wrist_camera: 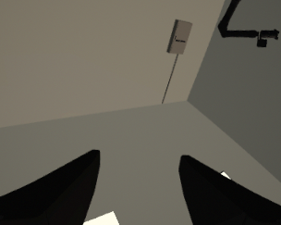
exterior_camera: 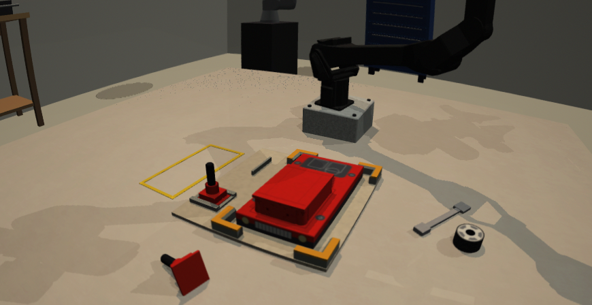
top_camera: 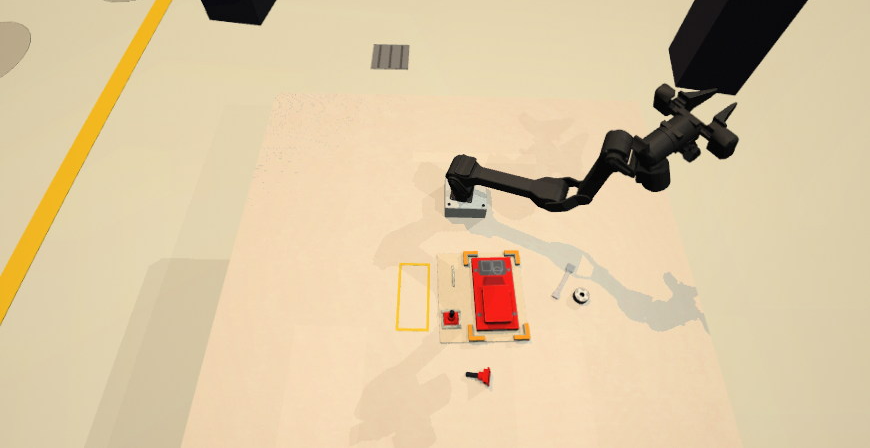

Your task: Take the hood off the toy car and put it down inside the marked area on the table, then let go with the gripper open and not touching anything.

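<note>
The red toy car sits on a tan board between orange corner brackets. Its hood, a raised red block, is on the car. The marked area is a yellow outlined rectangle on the table, just left of the board. My gripper is open and holds nothing. It is raised high, far to the right of the car and beyond the arm's base. It points away from the table, and the wrist view shows only ceiling and walls between the fingers.
A red block with a black knob and a thin grey bar sit on the board. A loose red handled piece lies in front. A grey link and a wheel lie to the right.
</note>
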Action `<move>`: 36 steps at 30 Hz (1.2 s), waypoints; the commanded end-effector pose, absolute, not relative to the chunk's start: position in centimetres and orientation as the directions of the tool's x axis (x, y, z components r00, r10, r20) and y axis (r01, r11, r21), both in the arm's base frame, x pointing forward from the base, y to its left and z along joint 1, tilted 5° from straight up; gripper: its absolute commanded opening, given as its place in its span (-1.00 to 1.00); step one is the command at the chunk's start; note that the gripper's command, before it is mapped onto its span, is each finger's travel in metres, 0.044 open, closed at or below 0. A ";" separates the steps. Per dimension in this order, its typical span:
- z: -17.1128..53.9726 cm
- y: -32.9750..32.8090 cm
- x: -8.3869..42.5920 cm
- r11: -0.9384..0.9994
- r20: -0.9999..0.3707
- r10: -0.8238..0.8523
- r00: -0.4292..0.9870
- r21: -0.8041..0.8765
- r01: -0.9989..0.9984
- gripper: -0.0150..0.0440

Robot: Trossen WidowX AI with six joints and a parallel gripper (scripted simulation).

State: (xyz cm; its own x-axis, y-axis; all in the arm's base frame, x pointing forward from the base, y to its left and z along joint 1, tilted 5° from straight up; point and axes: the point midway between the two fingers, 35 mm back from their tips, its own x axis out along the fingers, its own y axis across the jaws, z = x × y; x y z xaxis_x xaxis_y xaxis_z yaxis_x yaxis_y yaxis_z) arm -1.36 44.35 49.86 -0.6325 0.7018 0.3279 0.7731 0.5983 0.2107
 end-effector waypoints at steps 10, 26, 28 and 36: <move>54.7 39.6 -6.1 0.629 0.440 0.596 -0.672 0.264 0.731 1.00; 60.2 32.3 -10.1 0.570 0.597 0.427 -0.680 0.406 0.714 1.00; 61.1 30.8 -10.7 0.559 0.620 0.389 -0.681 0.428 0.710 1.00; 64.3 24.4 -12.1 0.523 0.706 0.232 -0.669 0.490 0.698 1.00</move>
State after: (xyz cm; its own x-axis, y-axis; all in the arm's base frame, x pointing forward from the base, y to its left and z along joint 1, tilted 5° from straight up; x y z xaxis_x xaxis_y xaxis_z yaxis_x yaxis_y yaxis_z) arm -11.97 26.73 63.31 -0.6783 0.2824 0.6784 0.6949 0.5466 0.4673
